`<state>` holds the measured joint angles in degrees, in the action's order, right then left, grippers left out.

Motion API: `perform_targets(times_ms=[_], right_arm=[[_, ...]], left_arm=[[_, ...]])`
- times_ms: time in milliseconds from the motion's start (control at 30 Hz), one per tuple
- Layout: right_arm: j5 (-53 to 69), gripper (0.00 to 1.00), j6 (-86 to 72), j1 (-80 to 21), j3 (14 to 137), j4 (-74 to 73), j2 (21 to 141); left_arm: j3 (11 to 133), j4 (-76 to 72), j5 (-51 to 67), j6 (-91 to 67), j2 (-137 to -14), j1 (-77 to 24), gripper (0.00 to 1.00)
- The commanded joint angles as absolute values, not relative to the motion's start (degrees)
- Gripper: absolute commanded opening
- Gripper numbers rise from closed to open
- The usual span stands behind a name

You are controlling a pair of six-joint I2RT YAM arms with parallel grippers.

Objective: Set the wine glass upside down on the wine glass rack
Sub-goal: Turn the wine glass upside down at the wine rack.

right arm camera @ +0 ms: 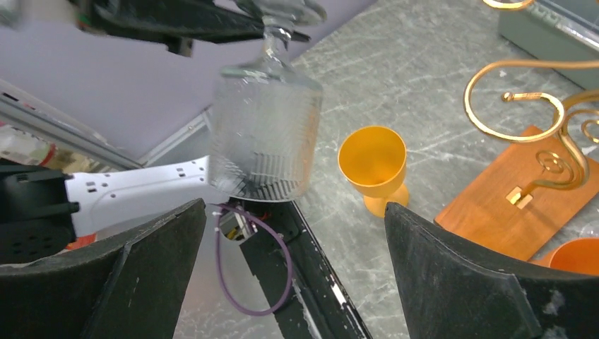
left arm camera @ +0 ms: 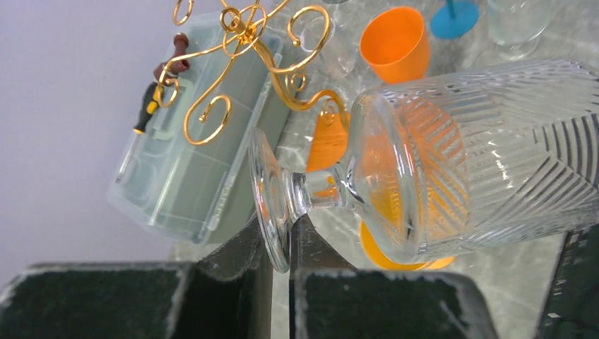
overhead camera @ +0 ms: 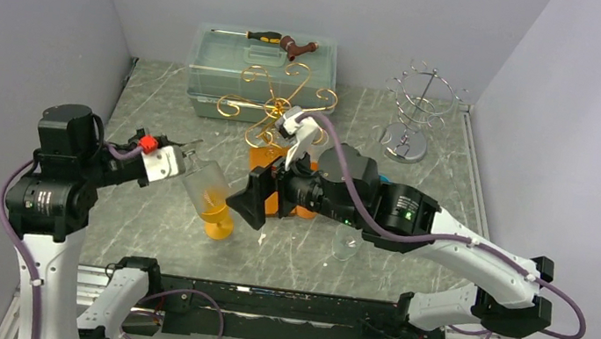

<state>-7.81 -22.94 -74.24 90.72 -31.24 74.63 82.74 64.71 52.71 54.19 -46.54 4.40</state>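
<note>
The clear ribbed wine glass [overhead camera: 204,183] hangs tilted above the table, bowl toward the middle. My left gripper [overhead camera: 183,157] is shut on the rim of its foot [left arm camera: 272,198], the disc pinched between the two fingers [left arm camera: 282,240]. My right gripper [overhead camera: 252,201] is open just right of the bowl and touches nothing. In the right wrist view the glass [right arm camera: 265,131] hangs foot-up beyond the wide-spread right gripper [right arm camera: 296,208]. The gold scrolled wine glass rack [overhead camera: 279,104] stands on a wooden base [right arm camera: 516,205] behind the right arm.
An orange goblet [overhead camera: 219,220] stands upright under the held glass. A second orange cup [left arm camera: 395,46] and a small clear glass [overhead camera: 346,245] sit near the rack. A lidded plastic box [overhead camera: 262,71] with a screwdriver [overhead camera: 262,36] is at the back; a silver wire stand [overhead camera: 417,106] back right.
</note>
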Motion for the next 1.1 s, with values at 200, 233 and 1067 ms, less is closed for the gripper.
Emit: perform_targets(times_ms=[200, 233, 1067], right_arm=[[-1.9, 1.0, -20.8, -73.7, 93.1, -21.0, 78.6], [-2.0, 1.0, -20.8, -73.7, 92.6, -19.6, 79.1], [-8.5, 0.64, -17.3, -73.9, 71.6, 12.0, 78.8]], left_arm=[[80.2, 54.2, 59.0, 71.5, -41.5, 4.3, 0.0], [80.1, 54.2, 59.3, 72.3, -41.0, 4.2, 0.0], [77.1, 52.1, 65.6, 74.4, -36.5, 4.8, 0.0]])
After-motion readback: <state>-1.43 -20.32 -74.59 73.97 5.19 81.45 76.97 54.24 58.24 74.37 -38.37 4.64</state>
